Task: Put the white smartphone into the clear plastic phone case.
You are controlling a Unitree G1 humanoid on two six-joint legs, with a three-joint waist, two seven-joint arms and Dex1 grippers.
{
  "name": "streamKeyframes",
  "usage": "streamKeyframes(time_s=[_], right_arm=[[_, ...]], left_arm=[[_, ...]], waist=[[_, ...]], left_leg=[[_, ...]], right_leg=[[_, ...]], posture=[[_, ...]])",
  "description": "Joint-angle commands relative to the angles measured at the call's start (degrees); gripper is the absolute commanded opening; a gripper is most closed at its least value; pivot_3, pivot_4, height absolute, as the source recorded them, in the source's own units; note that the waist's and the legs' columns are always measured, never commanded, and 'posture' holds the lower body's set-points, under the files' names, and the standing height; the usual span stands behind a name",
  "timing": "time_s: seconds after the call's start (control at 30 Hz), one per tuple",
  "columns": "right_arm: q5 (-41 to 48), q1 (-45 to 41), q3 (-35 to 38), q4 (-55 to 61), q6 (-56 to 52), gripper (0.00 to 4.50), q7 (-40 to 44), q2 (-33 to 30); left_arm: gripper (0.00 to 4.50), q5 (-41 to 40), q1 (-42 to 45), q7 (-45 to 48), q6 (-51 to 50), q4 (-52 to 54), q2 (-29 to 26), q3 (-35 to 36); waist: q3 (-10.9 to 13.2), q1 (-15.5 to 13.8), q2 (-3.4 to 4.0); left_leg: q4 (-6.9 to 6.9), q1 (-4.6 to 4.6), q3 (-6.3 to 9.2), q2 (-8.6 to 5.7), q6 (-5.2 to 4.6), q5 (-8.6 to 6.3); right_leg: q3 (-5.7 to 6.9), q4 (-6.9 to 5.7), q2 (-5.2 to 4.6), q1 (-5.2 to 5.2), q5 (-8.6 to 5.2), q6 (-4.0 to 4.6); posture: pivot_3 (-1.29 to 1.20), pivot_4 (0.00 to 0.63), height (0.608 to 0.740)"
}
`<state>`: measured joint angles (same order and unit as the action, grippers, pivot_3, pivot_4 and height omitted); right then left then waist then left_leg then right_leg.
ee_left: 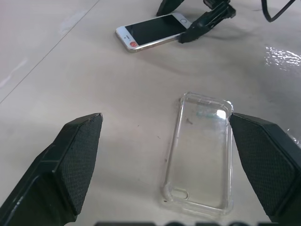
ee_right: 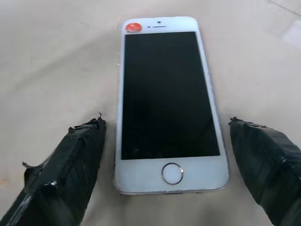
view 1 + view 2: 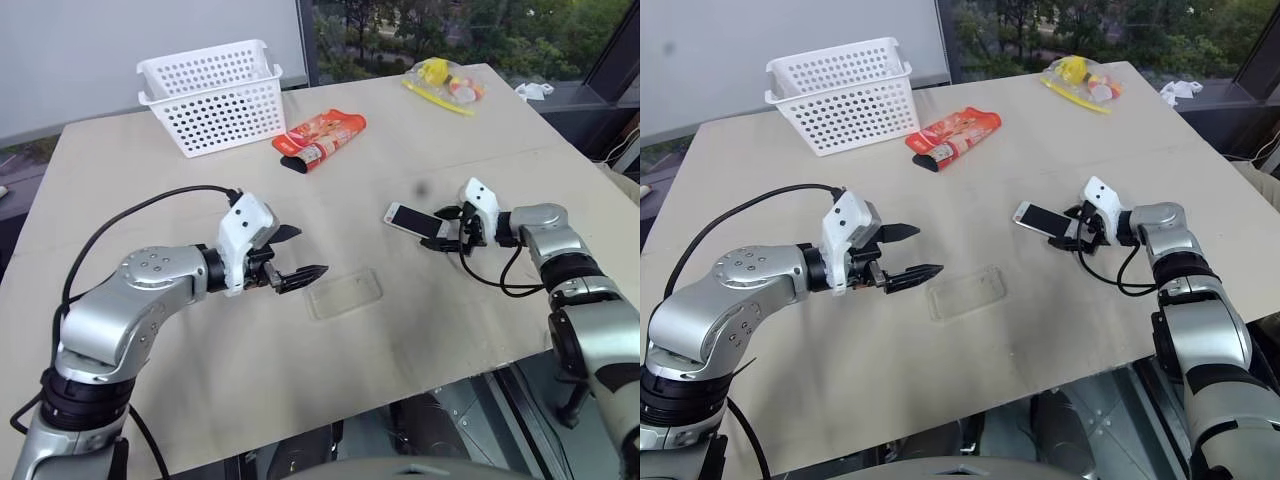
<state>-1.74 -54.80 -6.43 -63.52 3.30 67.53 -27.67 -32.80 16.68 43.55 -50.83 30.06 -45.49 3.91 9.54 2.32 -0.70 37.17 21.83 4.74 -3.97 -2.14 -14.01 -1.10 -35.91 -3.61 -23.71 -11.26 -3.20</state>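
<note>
The white smartphone (image 3: 408,218) lies flat and screen up on the table, right of the middle. My right gripper (image 3: 437,228) is open at the phone's home-button end, one finger on each long side and both clear of the phone (image 2: 167,94). The clear plastic phone case (image 3: 345,293) lies open side up on the table, nearer the front edge and left of the phone. My left gripper (image 3: 308,252) hovers open just left of the case with nothing between its fingers. In the left wrist view the case (image 1: 200,150) lies ahead of those fingers, and the phone (image 1: 153,30) lies beyond it.
A white perforated basket (image 3: 215,95) stands at the back left. An orange-red pouch (image 3: 320,138) lies behind the middle, and a clear bag with yellow items (image 3: 445,80) sits at the back right. The table's front edge (image 3: 400,400) runs well below the case.
</note>
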Motion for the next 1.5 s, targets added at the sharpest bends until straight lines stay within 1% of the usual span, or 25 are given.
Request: streamKeyframes(time_s=[0.03,0.13,0.23,0.27,0.3,0.33,0.47,0.53,0.6,0.73,0.8,0.93,1.03,1.13,1.17,1.23,1.3,1.5], right_arm=[[-2.5,1.6,-2.1,-1.7,0.3,4.46,0.0,0.7],[-3.7,1.5,-2.3,-2.7,1.7,4.46,-3.3,0.9],[-4.1,1.3,-2.5,-3.3,2.1,3.73,-3.4,1.1],[-4.0,1.3,-2.4,-3.4,2.1,3.16,-3.3,1.2],[-4.0,1.3,-2.3,-3.4,2.1,2.99,-3.3,1.3],[-3.9,1.3,-2.3,-3.4,2.1,2.94,-3.1,1.4],[-3.7,1.6,-2.1,-3.2,2.5,2.93,-2.5,1.5],[-3.2,1.5,-1.8,-1.7,4.2,2.79,-2.0,1.7],[-2.1,1.3,-1.5,0.7,5.7,2.79,0.0,1.9],[1.8,2.2,-1.5,12.6,3.0,2.79,8.1,2.3],[2.3,3.2,-2.2,17.4,1.4,2.79,9.7,2.0],[3.5,6.6,-5.5,33.9,-2.9,2.79,13.7,1.3],[4.2,8.0,-6.4,40.7,-7.4,2.79,12.9,1.3],[4.2,7.2,-5.2,38.1,-9.8,2.79,9.0,1.7],[3.2,6.3,-4.5,34.7,-8.5,3.03,5.7,1.9],[3.0,5.4,-3.5,29.9,-7.5,3.58,2.6,1.9],[3.5,5.8,-2.9,26.6,-7.8,4.47,1.7,1.7],[0.2,8.7,-4.1,19.3,-6.0,4.47,-3.2,0.8]], left_arm=[[4.50,-0.4,0.2,-0.1,0.8,1.4,-0.6,0.9],[4.50,-0.4,0.5,-0.1,0.7,1.3,-0.4,0.6],[4.50,-0.5,0.4,0.0,0.7,1.3,-0.5,0.6],[4.50,-0.5,0.4,0.0,0.7,1.3,-0.5,0.6],[4.50,-0.5,0.3,0.1,0.7,1.4,-0.5,0.6],[4.50,-0.5,0.3,0.1,0.7,1.4,-0.6,0.7],[4.50,-0.5,0.1,0.2,0.7,1.4,-0.7,0.7],[4.50,-0.3,0.3,0.2,1.1,1.0,-0.7,1.0],[4.50,-0.2,0.5,0.3,1.4,0.6,-0.7,1.3],[4.50,-0.7,0.9,0.6,1.7,-0.3,-0.5,1.9],[4.50,-0.7,0.9,0.8,1.9,-0.5,-0.7,1.8],[4.50,-0.1,1.3,1.5,2.8,-1.4,-0.6,0.3],[4.50,-0.1,2.0,1.7,2.9,-1.7,-0.3,-0.1],[4.50,0.2,2.1,1.8,3.1,-1.9,-0.3,-0.3],[4.50,0.1,2.1,1.8,3.2,-1.9,-0.3,-0.2],[4.50,0.0,1.9,1.8,3.2,-1.8,-0.4,-0.1],[4.50,-0.1,1.6,1.9,3.3,-1.7,-0.6,0.2],[4.50,-0.3,0.9,1.5,3.1,-1.1,-0.5,0.5]], waist=[[0.0,0.0,0.00],[0.0,0.0,-0.01],[0.0,0.1,-0.07],[0.0,0.1,-0.07],[-0.1,0.1,-0.08],[-0.1,0.1,-0.09],[-0.1,0.2,-0.19],[-0.2,0.2,-0.23],[-0.2,0.2,-0.22],[-0.1,0.3,-0.11],[0.0,0.2,0.01],[0.0,-0.3,0.03],[0.0,-0.5,0.03],[0.0,-0.7,0.03],[0.0,-0.7,0.03],[0.0,-0.8,0.03],[0.0,-0.9,0.03],[0.0,-0.8,0.02]], left_leg=[[0.00,0.00,0.00,0.02,0.02,-0.01],[0.00,-0.02,-0.01,0.05,0.04,-0.02],[0.01,-0.09,-0.03,0.05,0.03,-0.03],[0.02,-0.12,-0.05,0.06,0.02,-0.03],[0.04,-0.12,-0.06,0.06,-0.06,-0.07],[0.07,-0.14,-0.07,0.06,-0.14,-0.12],[0.14,-0.16,-0.08,0.09,-0.17,-0.13],[0.14,-0.18,-0.12,0.14,-0.16,-0.13],[0.14,-0.17,-0.14,0.14,-0.16,-0.12],[0.07,-0.10,-0.17,0.22,0.06,-0.02],[0.04,-0.06,-0.17,0.25,0.11,-0.04],[0.03,0.30,-0.12,0.25,0.16,-0.06],[0.13,0.91,-0.09,0.24,0.18,-0.05],[0.14,0.99,-0.08,0.23,0.18,-0.05],[0.14,0.99,-0.08,0.22,0.18,-0.06],[0.14,0.98,-0.09,0.20,0.18,-0.05],[0.13,0.98,-0.10,0.19,0.18,-0.05],[0.12,0.97,-0.13,0.19,0.17,-0.05]], right_leg=[[0.00,0.00,0.01,0.00,0.00,0.00],[0.00,0.00,0.04,0.01,0.00,0.00],[-0.02,0.00,0.05,0.06,0.00,0.01],[-0.04,-0.01,0.06,0.08,0.00,0.01],[-0.05,-0.01,0.07,0.09,0.02,0.03],[-0.06,-0.02,0.09,0.11,0.04,0.06],[-0.07,-0.02,0.15,0.13,0.08,0.11],[-0.11,-0.02,0.19,0.14,0.09,0.12],[-0.14,-0.02,0.22,0.13,0.10,0.14],[-0.18,-0.02,0.29,0.00,0.09,0.14],[-0.20,-0.02,0.32,-0.08,0.10,0.14],[-0.15,-0.02,0.28,-0.44,0.10,0.14],[-0.12,-0.07,0.26,-1.01,0.11,0.13],[-0.12,-0.09,0.24,-1.07,0.11,0.14],[-0.12,-0.09,0.24,-1.06,0.11,0.14],[-0.11,-0.09,0.22,-1.06,0.11,0.15],[-0.10,-0.09,0.21,-1.06,0.11,0.16],[-0.13,-0.08,0.22,-1.07,0.11,0.15]], posture=[[0.00,0.150,0.740],[0.00,0.150,0.740],[0.00,0.150,0.740],[0.00,0.150,0.740],[0.00,0.150,0.740],[0.00,0.150,0.740],[0.00,0.150,0.740],[0.00,0.150,0.740],[0.00,0.150,0.740],[0.00,0.150,0.740],[0.00,0.150,0.740],[0.00,0.150,0.740],[0.00,0.150,0.740],[0.00,0.150,0.740],[0.00,0.150,0.740],[0.00,0.150,0.740],[0.00,0.150,0.740],[0.00,0.150,0.740]])
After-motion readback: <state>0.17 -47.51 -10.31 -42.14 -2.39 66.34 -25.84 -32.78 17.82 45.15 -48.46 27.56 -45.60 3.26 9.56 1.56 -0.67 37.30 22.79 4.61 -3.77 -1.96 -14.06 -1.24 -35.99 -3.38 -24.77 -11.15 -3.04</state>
